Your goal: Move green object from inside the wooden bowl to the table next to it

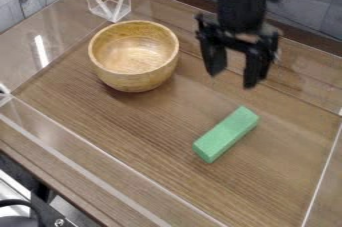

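A bright green rectangular block (225,134) lies flat on the brown wood-grain surface (120,131), well apart from the empty round tan wooden bowl (134,55). Its long axis runs diagonally. The black pincer (237,67) hangs above and behind the block, pointing down, prongs spread apart, holding nothing.
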You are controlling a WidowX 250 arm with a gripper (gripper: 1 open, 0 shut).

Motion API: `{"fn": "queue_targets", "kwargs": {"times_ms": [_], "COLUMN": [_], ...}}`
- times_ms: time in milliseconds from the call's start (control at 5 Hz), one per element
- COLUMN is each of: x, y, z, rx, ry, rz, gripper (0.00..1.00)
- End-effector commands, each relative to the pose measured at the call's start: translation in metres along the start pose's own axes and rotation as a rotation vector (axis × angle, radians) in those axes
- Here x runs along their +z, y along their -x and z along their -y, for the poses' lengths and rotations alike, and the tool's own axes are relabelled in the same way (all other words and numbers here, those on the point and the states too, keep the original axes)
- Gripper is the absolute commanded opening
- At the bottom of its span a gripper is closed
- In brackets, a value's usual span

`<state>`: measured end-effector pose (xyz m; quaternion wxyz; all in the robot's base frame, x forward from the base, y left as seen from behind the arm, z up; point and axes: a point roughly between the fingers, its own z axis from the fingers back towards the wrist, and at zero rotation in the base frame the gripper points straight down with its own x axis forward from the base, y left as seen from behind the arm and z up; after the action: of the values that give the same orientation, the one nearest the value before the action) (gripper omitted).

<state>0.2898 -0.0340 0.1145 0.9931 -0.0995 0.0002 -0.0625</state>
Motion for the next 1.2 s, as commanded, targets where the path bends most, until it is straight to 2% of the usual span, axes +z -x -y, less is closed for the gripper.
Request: {"fn": "queue_targets", "kwargs": {"times_ms": [0,200,800,1000], "x": [0.031,0.021,0.022,0.014], "y": [0.000,0.002,0.008,0.003], "z": [-0.002,0.002,-0.002,-0.011], "rx": [0.085,0.141,0.087,0.080], "ry": [0.000,-0.008,-0.026,-0.033], "rz": [0.110,0.115,0.098,0.090], "gripper": [1.00,1.00,1.00,1.00]}}
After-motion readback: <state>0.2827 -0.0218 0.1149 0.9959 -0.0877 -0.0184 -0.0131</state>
